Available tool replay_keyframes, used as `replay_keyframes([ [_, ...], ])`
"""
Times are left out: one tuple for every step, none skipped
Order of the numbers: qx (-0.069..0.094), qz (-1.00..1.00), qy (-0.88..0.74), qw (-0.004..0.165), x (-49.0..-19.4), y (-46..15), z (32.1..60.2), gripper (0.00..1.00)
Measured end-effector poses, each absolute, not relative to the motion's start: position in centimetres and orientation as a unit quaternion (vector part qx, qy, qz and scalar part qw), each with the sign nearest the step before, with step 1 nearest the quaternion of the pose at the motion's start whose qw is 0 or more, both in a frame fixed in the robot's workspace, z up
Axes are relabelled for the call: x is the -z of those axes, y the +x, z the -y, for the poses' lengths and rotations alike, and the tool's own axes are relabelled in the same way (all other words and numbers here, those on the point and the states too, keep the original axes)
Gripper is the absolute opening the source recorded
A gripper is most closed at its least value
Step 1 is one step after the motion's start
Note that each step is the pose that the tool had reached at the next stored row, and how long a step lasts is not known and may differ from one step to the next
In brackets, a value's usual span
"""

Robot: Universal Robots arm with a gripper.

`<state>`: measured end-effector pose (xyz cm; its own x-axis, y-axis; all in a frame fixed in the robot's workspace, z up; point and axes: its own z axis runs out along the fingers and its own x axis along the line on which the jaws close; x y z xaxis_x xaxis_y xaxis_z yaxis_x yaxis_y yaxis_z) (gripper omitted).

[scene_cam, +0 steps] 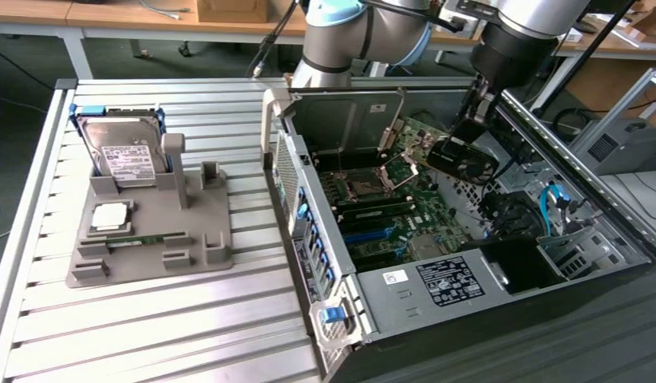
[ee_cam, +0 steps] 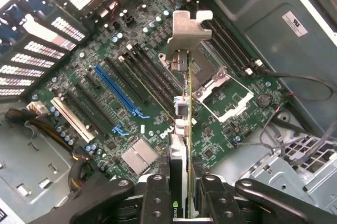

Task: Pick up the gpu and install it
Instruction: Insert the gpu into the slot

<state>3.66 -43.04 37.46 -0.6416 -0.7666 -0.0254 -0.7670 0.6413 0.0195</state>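
Black claw (ee_cam: 183,195) pinching thin dark gpu card (ee_cam: 181,145), edge-on in wrist view, silver bracket (ee_cam: 189,27) at far end, green motherboard (ee_cam: 221,145) beneath claw, slot contact unclear.

The exterior view looks down at a slant from above the tabletop (scene_cam: 147,319). It stands far enough off to take in most of the open computer case (scene_cam: 435,307) in the right half of the frame and the arm (scene_cam: 349,32) at the upper edge. The wrist view looks down along the hand (ee_cam: 183,187) from close above, into the case. Both views see the motherboard (scene_cam: 397,215) and its CPU socket (scene_cam: 368,188).
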Motion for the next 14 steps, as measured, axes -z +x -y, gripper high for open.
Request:
replay_keyframes([
  [-0.014,-0.902,-0.431,0.007,-37.46,3.66,43.04,0.27],
  [-0.014,-0.9,-0.436,0.007,-37.46,3.66,43.04,0.27],
  [-0.014,-0.898,-0.441,0.007,-37.46,3.66,43.04,0.27],
  [-0.014,-0.895,-0.445,0.007,-37.46,3.66,43.04,0.27],
  [-0.014,-0.893,-0.45,0.007,-37.46,3.66,43.04,0.27],
  [-0.014,-0.89,-0.455,0.007,-37.46,3.66,43.04,0.27],
  [-0.014,-0.888,-0.459,0.007,-37.46,3.66,43.04,0.27],
  [-0.015,-0.885,-0.465,0.007,-37.46,3.66,43.04,0.27],
  [-0.015,-0.883,-0.469,0.007,-37.46,3.66,43.04,0.27],
  [-0.015,-0.88,-0.474,0.007,-37.46,3.66,43.04,0.27],
  [-0.015,-0.878,-0.478,0.006,-37.46,3.66,43.04,0.27],
  [-0.015,-0.875,-0.483,0.006,-37.46,3.66,43.04,0.27],
  [-0.015,-0.873,-0.488,0.006,-37.46,3.66,43.04,0.27],
  [-0.015,-0.87,-0.493,0.006,-37.46,3.66,43.04,0.27],
])
